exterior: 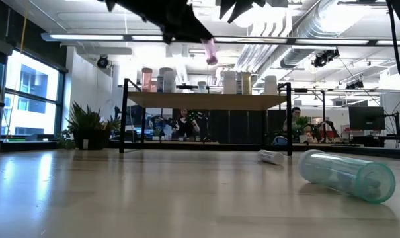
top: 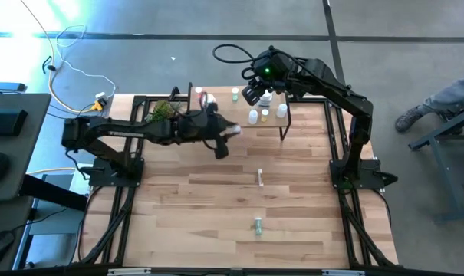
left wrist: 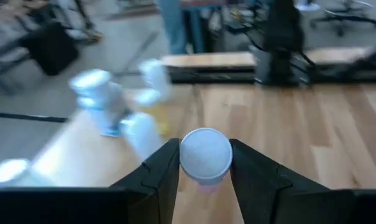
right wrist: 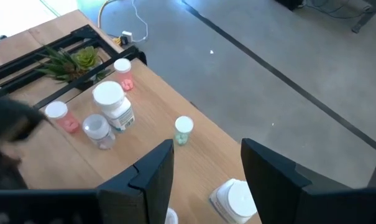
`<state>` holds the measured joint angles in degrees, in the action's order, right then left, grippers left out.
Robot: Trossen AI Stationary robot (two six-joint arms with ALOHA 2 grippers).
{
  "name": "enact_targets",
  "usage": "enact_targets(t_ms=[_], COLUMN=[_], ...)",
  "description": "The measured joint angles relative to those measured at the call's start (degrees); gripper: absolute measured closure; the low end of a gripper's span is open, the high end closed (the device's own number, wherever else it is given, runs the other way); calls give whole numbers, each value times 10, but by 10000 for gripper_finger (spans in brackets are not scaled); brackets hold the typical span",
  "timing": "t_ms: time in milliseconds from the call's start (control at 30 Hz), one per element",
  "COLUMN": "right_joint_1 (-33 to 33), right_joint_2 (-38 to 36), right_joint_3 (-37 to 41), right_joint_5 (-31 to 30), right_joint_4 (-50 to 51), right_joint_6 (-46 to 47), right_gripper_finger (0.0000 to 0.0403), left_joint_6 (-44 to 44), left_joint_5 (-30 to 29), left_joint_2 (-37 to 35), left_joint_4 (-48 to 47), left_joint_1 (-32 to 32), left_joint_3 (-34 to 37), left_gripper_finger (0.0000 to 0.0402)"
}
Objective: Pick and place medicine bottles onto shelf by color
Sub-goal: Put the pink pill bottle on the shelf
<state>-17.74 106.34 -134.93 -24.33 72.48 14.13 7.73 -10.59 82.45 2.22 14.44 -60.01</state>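
My left gripper [top: 233, 130] is shut on a pink bottle with a white cap [left wrist: 205, 154]. It is raised above the table just in front of the shelf [top: 216, 123], and the bottle also shows in the low view [exterior: 211, 51]. The shelf is a low wood board on black legs at the table's far middle, and several bottles and jars stand on it [right wrist: 113, 102]. My right gripper [right wrist: 206, 162] is open and empty, above the shelf's right part [top: 253, 93]. A clear green bottle [exterior: 348, 175] and a small clear vial [exterior: 271, 157] lie on their sides on the table. My left gripper pinches the pink bottle between its two fingers, one on each side just under the white cap [left wrist: 205, 177]. The fingers [left wrist: 160, 171] reach from the table's left side. The bottle is lifted clear of table and shelf, and its pink body hangs below the fingers [exterior: 211, 56].
A small green plant [top: 164, 110] stands at the shelf's left end. The vial [top: 260, 178] lies mid-table and the green bottle [top: 257, 225] nearer the front edge. A person's leg and shoe [top: 416, 115] show on the floor at the far right.
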Motion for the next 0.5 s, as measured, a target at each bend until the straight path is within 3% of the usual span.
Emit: enact_targets(t_ms=[200, 333, 500], right_joint_1=[0, 0, 0], right_joint_2=[0, 0, 0], right_joint_3=[0, 0, 0], right_joint_5=[-19, -26, -26], right_joint_4=[-12, -20, -25], right_joint_6=[0, 11, 21], right_gripper_finger=[224, 224, 224], left_joint_6=[0, -5, -33], left_joint_5=[-49, -52, -52], left_joint_2=[-31, -30, -22], left_joint_4=[-75, -161, -189], left_joint_1=[27, 46, 66], left_joint_3=[-48, -103, -132], left_gripper_finger=[280, 280, 280])
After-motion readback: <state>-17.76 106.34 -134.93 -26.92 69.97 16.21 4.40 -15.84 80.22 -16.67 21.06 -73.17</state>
